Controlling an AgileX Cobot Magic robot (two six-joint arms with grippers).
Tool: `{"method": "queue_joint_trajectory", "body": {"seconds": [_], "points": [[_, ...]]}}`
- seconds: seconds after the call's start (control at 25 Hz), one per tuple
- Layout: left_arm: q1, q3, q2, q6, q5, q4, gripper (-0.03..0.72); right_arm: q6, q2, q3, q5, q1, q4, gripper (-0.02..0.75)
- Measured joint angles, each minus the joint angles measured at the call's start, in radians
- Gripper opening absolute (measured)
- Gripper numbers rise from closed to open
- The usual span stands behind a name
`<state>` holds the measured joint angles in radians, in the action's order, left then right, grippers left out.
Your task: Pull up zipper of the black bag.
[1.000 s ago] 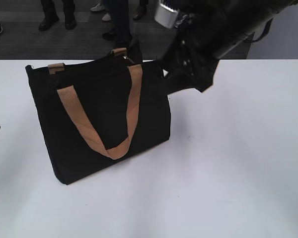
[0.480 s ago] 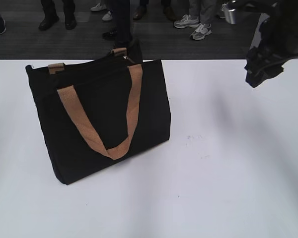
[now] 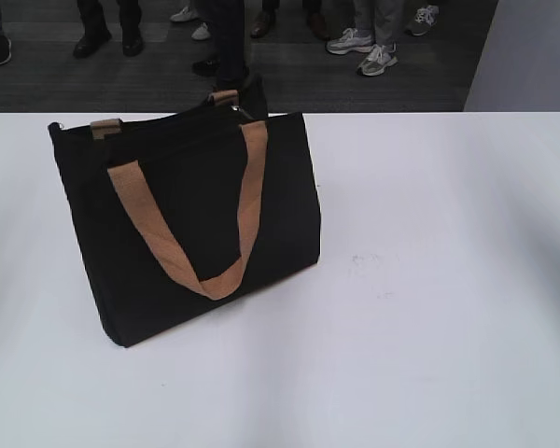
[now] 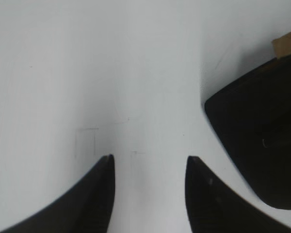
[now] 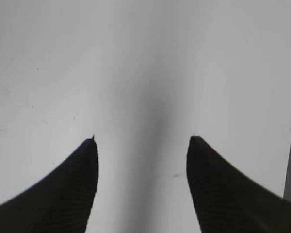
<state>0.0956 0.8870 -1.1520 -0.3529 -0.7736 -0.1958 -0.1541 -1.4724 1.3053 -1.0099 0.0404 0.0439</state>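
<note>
The black bag (image 3: 191, 219) stands upright on the white table (image 3: 429, 308), left of centre, with a tan strap handle (image 3: 182, 247) hanging down its front. The zipper runs along its top edge, with a small silvery pull (image 3: 234, 108) near the top right. Neither gripper shows in the exterior view. In the left wrist view my left gripper (image 4: 150, 162) is open and empty over the table, with a corner of the bag (image 4: 262, 145) to its right. In the right wrist view my right gripper (image 5: 143, 141) is open and empty over bare table.
Several people's feet and shoes (image 3: 359, 47) stand on the dark floor beyond the table's far edge. A grey panel (image 3: 527, 56) stands at the back right.
My right arm was at the bag's top right corner a second ago, then pulled away up and to the right, and is now out of the exterior view. The bag has not moved.
</note>
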Motion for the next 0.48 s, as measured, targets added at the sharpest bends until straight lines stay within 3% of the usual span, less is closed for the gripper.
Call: {"method": "queue_joint_trajectory", "body": {"seconds": [0.16,0.32,0.48], "points": [[-0.108,0.000,0.001,-0.077,-0.009,-0.008,0.358,0.000,0.162,-0.196,0.068,-0.010,-0.044,0.453],[-0.234,0.000,0.023,-0.079,-0.028,-0.013,0.358,0.001,0.371,-0.448,0.146,-0.010,-0.074,0.453],[-0.284,0.000,0.071,-0.075,-0.038,-0.020,0.358,0.002,0.563,-0.592,0.151,-0.010,-0.080,0.453]]}}
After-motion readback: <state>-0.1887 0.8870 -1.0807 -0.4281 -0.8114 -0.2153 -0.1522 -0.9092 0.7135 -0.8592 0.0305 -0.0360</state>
